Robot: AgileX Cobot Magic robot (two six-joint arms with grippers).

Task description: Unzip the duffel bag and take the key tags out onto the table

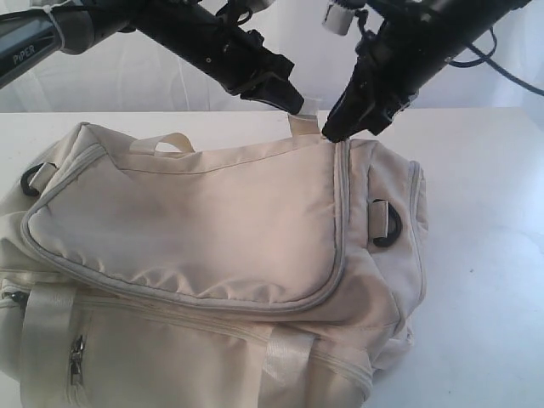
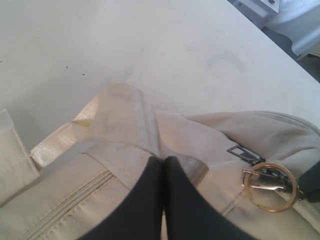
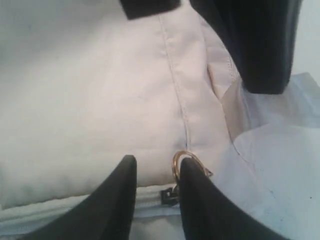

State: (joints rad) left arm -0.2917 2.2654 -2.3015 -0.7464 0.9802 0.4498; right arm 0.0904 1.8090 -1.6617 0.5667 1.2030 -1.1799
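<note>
Only one duffel bag (image 1: pixel 195 221), one table (image 1: pixel 484 255) — white

1. A plain white backdrop (image 1: pixel 170 85) fills the far side of the exterior view, running from 9 o'clock through 12 to 3 o'clock.
2. A thin dark cable (image 1: pixel 518 78) crosses that backdrop at about 2 o'clock, sloping down to the frame edge.
3. In the left wrist view a pale grey boxy object (image 2: pixel 257 6) shows only in part; what it is cannot be told.
4. Just beside it lies a pale bluish-white sheet (image 2: pixel 300 22).
5. A dark gap (image 2: pixel 312 65) borders the sheet.
</note>
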